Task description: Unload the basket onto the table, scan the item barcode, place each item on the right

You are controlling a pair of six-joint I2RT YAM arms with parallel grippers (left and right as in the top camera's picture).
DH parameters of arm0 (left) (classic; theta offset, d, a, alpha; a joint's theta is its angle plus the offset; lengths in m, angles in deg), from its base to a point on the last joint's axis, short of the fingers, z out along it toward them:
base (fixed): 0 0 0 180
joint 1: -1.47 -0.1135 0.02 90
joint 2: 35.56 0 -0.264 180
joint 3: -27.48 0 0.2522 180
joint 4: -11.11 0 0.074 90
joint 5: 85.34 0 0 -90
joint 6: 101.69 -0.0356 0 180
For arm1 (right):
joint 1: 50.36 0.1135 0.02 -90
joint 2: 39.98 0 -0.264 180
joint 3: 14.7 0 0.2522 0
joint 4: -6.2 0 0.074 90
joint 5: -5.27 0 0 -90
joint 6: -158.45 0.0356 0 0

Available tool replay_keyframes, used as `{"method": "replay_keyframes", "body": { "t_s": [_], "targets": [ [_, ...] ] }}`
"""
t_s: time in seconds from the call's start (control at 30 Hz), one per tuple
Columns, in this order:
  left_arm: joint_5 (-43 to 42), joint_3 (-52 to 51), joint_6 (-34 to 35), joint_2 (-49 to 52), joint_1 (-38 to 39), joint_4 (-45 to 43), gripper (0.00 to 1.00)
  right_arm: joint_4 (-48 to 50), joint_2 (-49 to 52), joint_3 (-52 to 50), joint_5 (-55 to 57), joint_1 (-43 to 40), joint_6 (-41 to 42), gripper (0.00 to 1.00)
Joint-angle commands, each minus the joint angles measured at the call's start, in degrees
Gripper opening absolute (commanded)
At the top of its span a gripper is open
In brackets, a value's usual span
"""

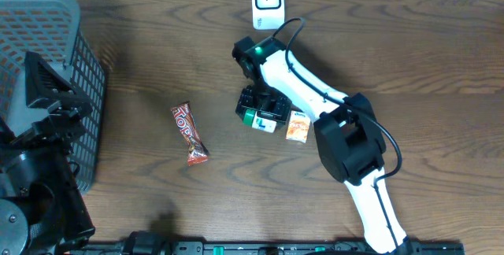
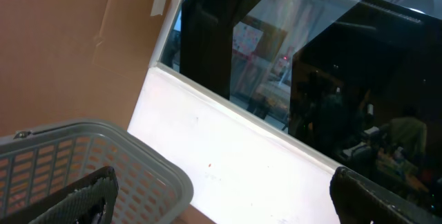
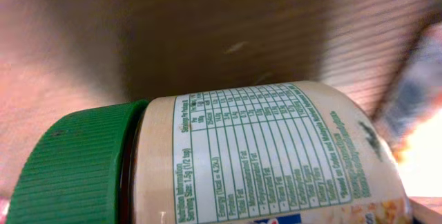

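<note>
A jar with a green cap (image 3: 69, 165) and a cream label (image 3: 262, 155) of nutrition facts lies on its side and fills the right wrist view; no barcode shows. From overhead the jar (image 1: 261, 120) lies at mid-table, and my right gripper (image 1: 260, 105) is down on top of it. Its fingers are hidden in both views, so a grip cannot be judged. The white scanner (image 1: 268, 1) stands at the table's far edge. My left gripper (image 2: 222, 180) is open and holds nothing, raised beside the basket and pointing at a wall and window.
A grey plastic basket (image 1: 47, 27) occupies the far left; its rim (image 2: 138, 158) shows in the left wrist view. A red-brown snack bar (image 1: 189, 134) lies left of the jar. A small orange packet (image 1: 297, 127) lies right of it.
</note>
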Motion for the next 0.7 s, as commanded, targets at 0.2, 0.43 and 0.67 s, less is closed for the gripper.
{"method": "replay_keyframes", "body": {
  "t_s": [0.2, 0.43, 0.67],
  "targets": [
    [0.79, -0.24, -0.31, 2.8, 0.17, -0.07, 0.98, -1.09, 0.09, -1.03, -18.25, -3.96, -11.61, 0.68],
    [0.79, -0.24, -0.31, 4.39, 0.17, -0.28, 0.98, -0.22, 0.09, -1.14, -10.62, -4.04, -11.74, 0.81],
    [0.79, -0.22, -0.31, 4.44, 0.17, -0.31, 0.98, 6.19, 0.09, -5.07, -2.95, -1.18, -6.75, 0.86]
  ]
}}
